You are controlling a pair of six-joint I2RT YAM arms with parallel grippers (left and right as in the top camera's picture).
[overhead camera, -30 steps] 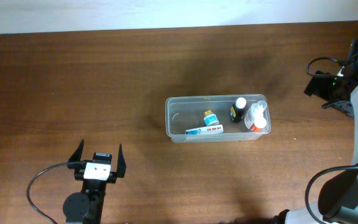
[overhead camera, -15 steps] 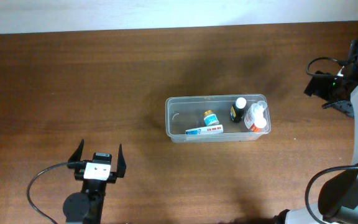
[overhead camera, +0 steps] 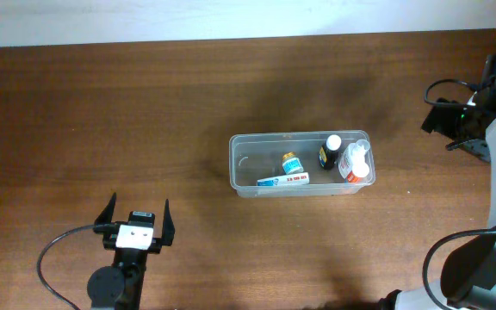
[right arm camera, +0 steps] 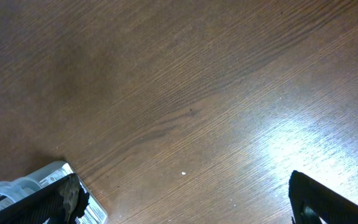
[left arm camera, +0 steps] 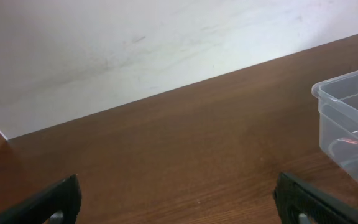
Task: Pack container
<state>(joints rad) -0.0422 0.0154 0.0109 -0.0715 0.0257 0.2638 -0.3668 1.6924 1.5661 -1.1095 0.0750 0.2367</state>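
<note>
Looking down from overhead, the camera showed a dark brown wooden table with a clear rectangular plastic container lying lengthwise a little toward 3 o'clock from the middle. Four things sat inside it. A flat white-and-blue box lay along the wall at 6 o'clock. A small bottle with a yellow and blue label stood just beyond it. A dark bottle with a white cap stood toward the 3 o'clock end. A clear bottle with an orange label lay in the corner beside it.

The left gripper sat at 7 o'clock near the table's front edge, well apart from the container. Its two black fingers were spread wide and held nothing. A black cable looped out from the arm toward 8 o'clock. The left wrist camera showed those fingers far apart at the bottom corners, bare table between them, a pale wall beyond, and a rounded corner of the container at 3 o'clock.

The right gripper was at 3 o'clock, near the table's edge and apart from the container. Its wrist camera showed both fingers far apart over bare wood, gripping nothing. A corner of the container peeked in at 8 o'clock.
</note>
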